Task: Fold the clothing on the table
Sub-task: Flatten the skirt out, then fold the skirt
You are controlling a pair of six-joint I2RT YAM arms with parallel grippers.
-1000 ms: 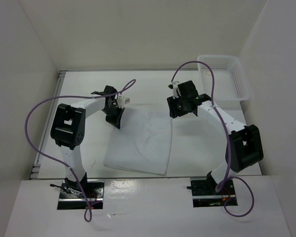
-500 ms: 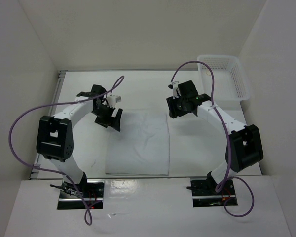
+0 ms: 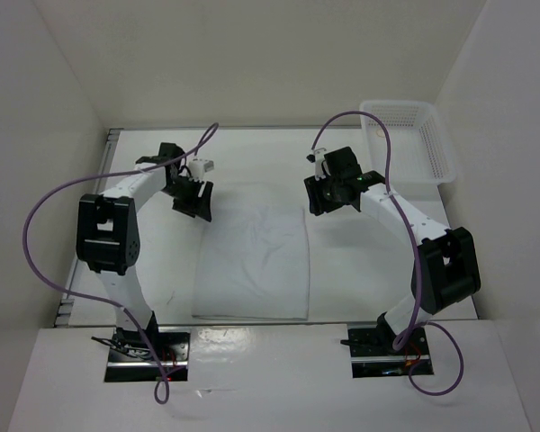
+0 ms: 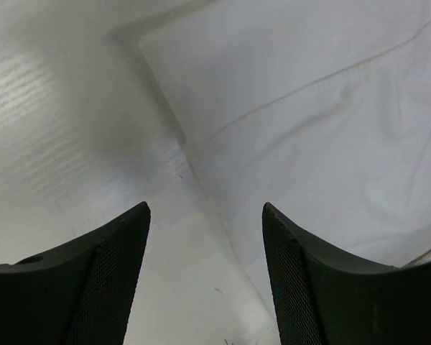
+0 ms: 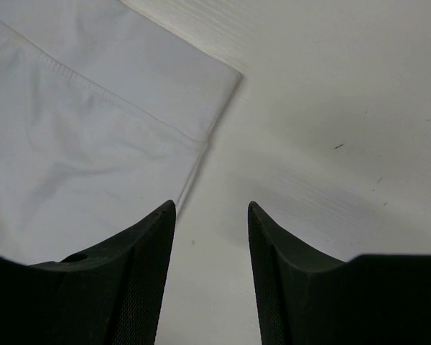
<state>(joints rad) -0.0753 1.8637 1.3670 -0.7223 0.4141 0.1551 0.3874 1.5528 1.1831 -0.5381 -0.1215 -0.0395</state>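
Clothing (image 3: 252,265) flat; left claw (image 4: 205,210), right claw (image 5: 210,208) spread, hovering near far corners.

Left end effector (image 3: 193,203): a second ago it sat closed on the far-left corner of the clothing (image 3: 252,261). Its jaws now stand apart with nothing between them.
Left end effector position: it has drawn back toward the far left. It is off the corner and over bare table (image 3: 157,270), with the cloth's edge just beside its right finger.
Left arm (image 3: 103,234): the elbow has swung outward to the left, and the forearm now reaches across from farther left.
Clothing: it was skewed, with its left side slanting and the far-left corner pinched up. It now lies flat as a squared rectangle, its left edge running straight from far to near.
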